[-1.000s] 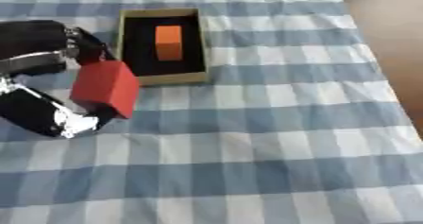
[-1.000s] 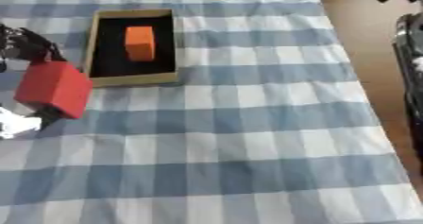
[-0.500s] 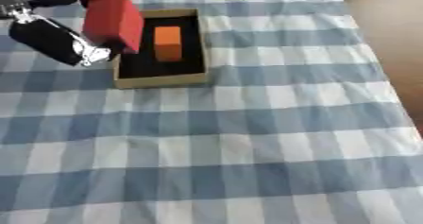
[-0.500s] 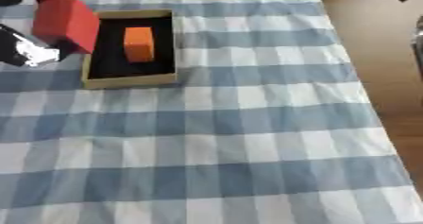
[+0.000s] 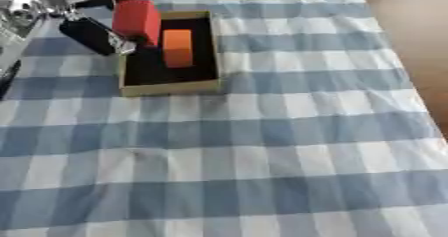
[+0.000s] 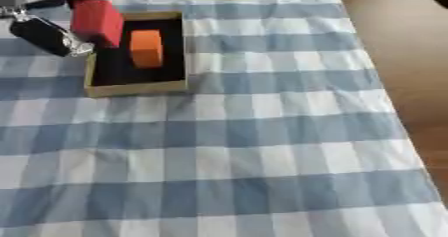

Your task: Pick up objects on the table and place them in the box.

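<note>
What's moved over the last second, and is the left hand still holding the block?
The left hand has carried the red block from the air front-left of the box up to the far-left edge of the open cardboard box. Its fingers remain closed on the block; nothing was released. The orange block stays in the box, and the blue checked tablecloth is unchanged.

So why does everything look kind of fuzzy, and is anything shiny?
In the left eye view the whole picture is soft, and the left hand holding the red block is the most smeared; bright glare sits on the silver arm part at top left. In the right eye view the orange block in the box has blurry edges too.
</note>
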`<state>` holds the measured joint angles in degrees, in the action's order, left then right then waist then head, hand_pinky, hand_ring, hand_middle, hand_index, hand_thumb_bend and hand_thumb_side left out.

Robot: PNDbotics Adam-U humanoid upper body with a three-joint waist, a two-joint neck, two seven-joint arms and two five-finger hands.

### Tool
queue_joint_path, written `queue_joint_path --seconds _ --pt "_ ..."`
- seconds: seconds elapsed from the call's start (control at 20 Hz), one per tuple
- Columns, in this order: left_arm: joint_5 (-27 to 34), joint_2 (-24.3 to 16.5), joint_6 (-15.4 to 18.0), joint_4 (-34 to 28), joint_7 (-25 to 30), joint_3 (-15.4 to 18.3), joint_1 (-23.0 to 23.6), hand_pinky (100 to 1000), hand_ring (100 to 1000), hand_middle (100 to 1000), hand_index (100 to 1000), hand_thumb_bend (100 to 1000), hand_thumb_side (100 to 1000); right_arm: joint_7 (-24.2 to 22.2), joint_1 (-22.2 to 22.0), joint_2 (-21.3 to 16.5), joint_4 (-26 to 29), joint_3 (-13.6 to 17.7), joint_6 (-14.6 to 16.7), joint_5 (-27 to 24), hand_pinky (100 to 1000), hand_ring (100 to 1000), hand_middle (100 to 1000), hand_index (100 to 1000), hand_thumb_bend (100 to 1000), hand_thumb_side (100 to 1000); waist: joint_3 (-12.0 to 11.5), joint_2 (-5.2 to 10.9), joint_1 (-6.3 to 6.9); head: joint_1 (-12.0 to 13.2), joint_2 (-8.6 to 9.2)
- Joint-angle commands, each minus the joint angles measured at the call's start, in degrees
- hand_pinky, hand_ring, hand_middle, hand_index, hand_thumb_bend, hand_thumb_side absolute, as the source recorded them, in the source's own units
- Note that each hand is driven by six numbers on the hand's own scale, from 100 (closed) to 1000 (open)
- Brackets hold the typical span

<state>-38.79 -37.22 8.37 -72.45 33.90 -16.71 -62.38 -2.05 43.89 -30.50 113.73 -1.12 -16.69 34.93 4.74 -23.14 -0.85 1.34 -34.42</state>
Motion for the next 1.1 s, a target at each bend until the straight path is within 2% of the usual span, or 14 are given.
queue_joint_path --seconds 0.05,0.4,0.6,0.8,1.0,1.1 --pt "-2.40 0.48 1.54 3.27 -1.81 1.50 -1.85 706 680 616 722 100 402 -0.08 1.18 -0.40 0.86 0.35 -0.05 -0.16 852 761 465 698 100 801 0.34 0.98 0.06 0.36 0.95" --pt "-7.78 2.08 2.68 9.47 -3.68 2.31 -1.02 705 679 607 711 100 405 0.32 1.15 -0.24 0.86 0.77 -0.31 -0.36 852 761 464 698 100 801 0.99 0.50 -0.17 0.76 0.88" --pt "-8.81 2.84 3.17 11.70 -4.15 2.86 -0.59 708 688 611 715 100 426 0.43 1.22 -0.07 0.86 0.82 -0.37 -0.36 852 761 463 698 100 801 1.02 0.49 -0.40 0.98 0.83" --pt "-8.18 3.57 3.22 12.81 -4.68 3.21 -0.41 726 703 626 735 100 518 0.42 1.19 0.19 0.86 0.89 -0.45 -0.32 852 760 463 698 100 801 1.15 0.54 -0.68 1.38 1.08" --pt "-7.04 3.85 3.79 13.18 -5.05 3.18 -0.14 757 745 696 792 100 590 0.50 0.99 0.31 0.86 1.07 -0.62 -0.25 852 759 461 696 100 802 1.31 0.55 -0.82 1.67 1.20" --pt "-7.64 3.76 4.07 12.99 -5.12 3.02 -0.14 772 768 725 815 180 600 0.52 0.88 0.35 0.86 1.13 -0.70 -0.28 852 759 460 696 100 803 1.29 0.56 -0.79 1.69 1.19"
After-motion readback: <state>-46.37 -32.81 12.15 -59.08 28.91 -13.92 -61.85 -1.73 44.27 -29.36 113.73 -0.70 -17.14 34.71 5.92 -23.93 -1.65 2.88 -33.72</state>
